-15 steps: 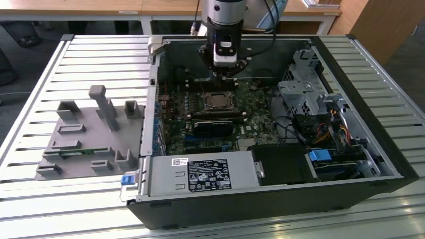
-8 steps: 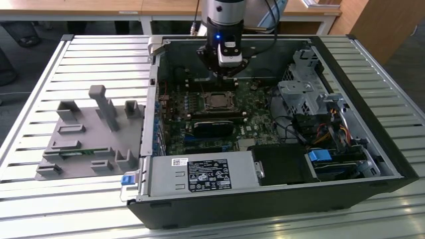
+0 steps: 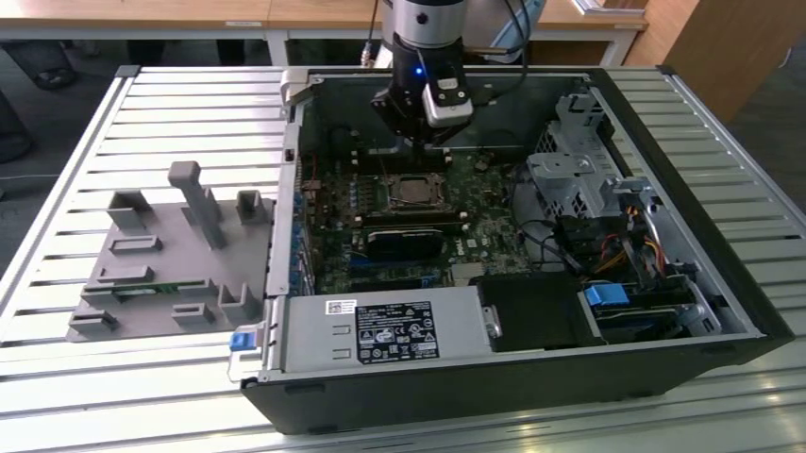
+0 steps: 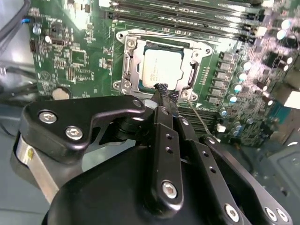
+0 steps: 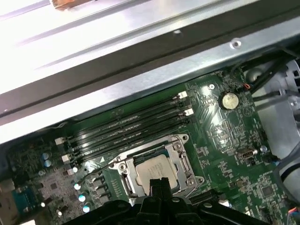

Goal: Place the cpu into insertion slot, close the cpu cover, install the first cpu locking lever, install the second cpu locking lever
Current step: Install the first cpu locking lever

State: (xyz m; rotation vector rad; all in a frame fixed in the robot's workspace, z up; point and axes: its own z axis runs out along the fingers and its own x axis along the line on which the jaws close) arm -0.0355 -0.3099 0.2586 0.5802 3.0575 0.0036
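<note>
Gripper [image 4: 162,90] body hides much of the green board [image 4: 70,51] in the second wrist view; its tip covers one edge of the cpu [image 4: 161,65]. Arm [image 3: 426,24] cut off at exterior view's edge. There, cpu cover [image 3: 410,192] latching too small to tell.

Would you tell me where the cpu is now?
In the second wrist view the cpu sits in the insertion slot, beside the memory slots, just beyond the gripper.

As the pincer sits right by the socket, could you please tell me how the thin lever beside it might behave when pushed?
The lever is a slim bare wire rod, so it probably flexes springily rather than staying stiff. Its smooth, narrow metal may slip off the pincer. One end meets the socket corner, so it likely swings, not slides.
</note>
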